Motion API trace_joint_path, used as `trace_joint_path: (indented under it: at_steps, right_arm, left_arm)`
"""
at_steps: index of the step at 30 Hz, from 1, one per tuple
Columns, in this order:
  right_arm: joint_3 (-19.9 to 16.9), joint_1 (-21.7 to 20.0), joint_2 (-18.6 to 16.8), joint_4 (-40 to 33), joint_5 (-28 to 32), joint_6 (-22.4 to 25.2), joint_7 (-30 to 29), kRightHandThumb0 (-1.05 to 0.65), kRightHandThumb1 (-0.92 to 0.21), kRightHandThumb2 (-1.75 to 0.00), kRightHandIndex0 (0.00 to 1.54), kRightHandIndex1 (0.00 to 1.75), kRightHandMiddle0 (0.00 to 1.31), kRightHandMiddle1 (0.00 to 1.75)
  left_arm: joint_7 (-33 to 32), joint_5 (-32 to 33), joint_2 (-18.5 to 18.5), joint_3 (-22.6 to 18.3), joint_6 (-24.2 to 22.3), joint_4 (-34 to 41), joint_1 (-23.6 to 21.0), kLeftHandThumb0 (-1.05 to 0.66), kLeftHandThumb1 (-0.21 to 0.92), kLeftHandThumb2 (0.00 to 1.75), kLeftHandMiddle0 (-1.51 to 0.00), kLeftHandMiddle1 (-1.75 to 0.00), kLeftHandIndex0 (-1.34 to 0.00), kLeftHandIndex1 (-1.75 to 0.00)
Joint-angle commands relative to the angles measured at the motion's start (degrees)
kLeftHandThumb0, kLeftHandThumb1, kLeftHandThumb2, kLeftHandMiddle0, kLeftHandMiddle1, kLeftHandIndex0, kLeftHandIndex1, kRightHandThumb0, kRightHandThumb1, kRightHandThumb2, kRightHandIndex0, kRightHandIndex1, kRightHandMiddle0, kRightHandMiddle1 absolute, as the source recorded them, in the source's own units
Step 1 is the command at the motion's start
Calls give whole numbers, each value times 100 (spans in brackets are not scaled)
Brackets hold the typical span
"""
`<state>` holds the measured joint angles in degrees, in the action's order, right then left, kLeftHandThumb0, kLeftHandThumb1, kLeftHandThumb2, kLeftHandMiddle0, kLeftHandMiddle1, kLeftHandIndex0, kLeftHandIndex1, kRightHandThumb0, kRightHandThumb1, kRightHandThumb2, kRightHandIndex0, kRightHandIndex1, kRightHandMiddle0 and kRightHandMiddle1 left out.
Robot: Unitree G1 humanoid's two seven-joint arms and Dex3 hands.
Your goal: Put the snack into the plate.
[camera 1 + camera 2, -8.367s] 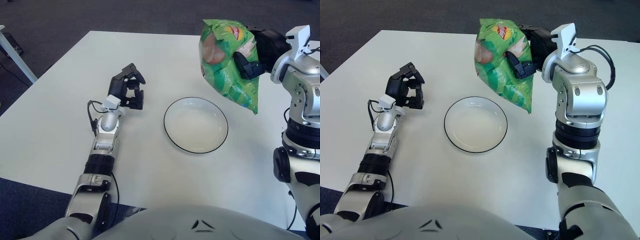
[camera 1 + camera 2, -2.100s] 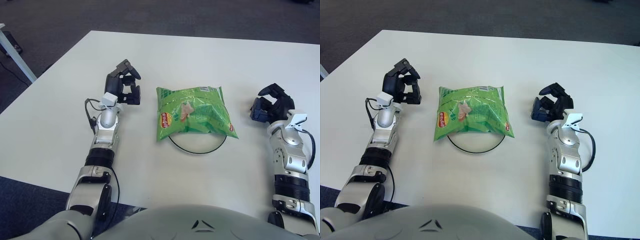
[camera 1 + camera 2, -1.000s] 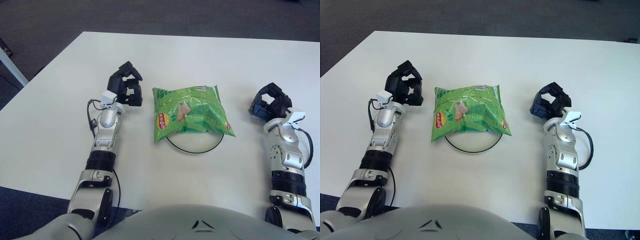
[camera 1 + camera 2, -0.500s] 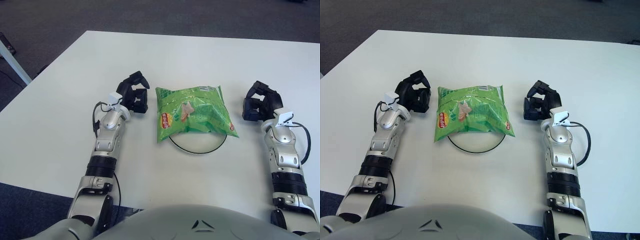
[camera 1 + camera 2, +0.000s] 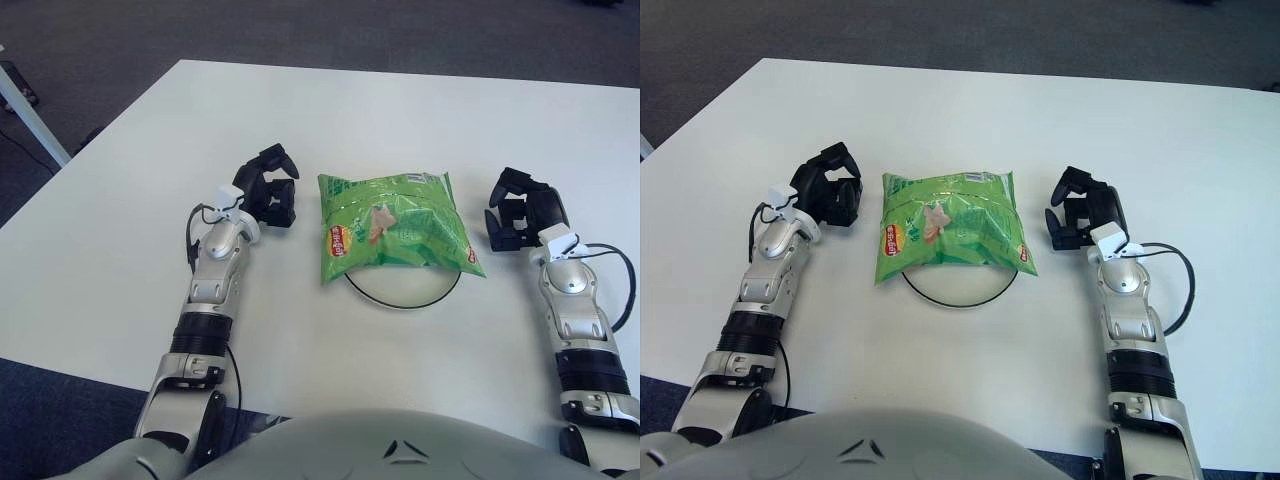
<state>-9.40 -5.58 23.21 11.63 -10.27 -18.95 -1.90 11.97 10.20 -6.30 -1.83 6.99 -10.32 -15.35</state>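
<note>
The right hand [image 5: 520,215] is at the right of the frame, just beside the right edge of the snack bag [image 5: 400,228], with its fingers curled and holding nothing. The left hand [image 5: 268,195] is left of the centre, near the left edge of the bag, also with curled fingers and nothing inside. The green snack bag lies flat on the plate [image 5: 405,297] in the middle of the frame and covers most of it; only the lower dark rim is visible. All stands on the white table [image 5: 120,200].
</note>
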Motion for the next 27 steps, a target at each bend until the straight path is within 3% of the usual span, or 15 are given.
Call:
trace_joint_path:
  at_steps: [1, 9, 27]
  right_arm:
    - [129, 231, -91, 314, -338, -176, -288, -56, -16, -152, 131, 175, 75, 175]
    - [188, 158, -62, 426, -480, -112, -501, -54, -19, -148, 126, 175, 72, 175]
    - [160, -101, -100, 1006, -30, -517, -326, -51, -25, -140, 124, 175, 67, 175]
  left_arm:
    - [56, -19, 19, -30, -53, -183, 152, -51, 23, 143, -131, -175, -69, -175]
    - [111, 31, 21, -59, -64, -248, 90, -51, 23, 142, -130, -175, -68, -175]
    - [-59, -267, 25, -32, 18, -513, -73, -51, 22, 143, -130, -175, -69, -175]
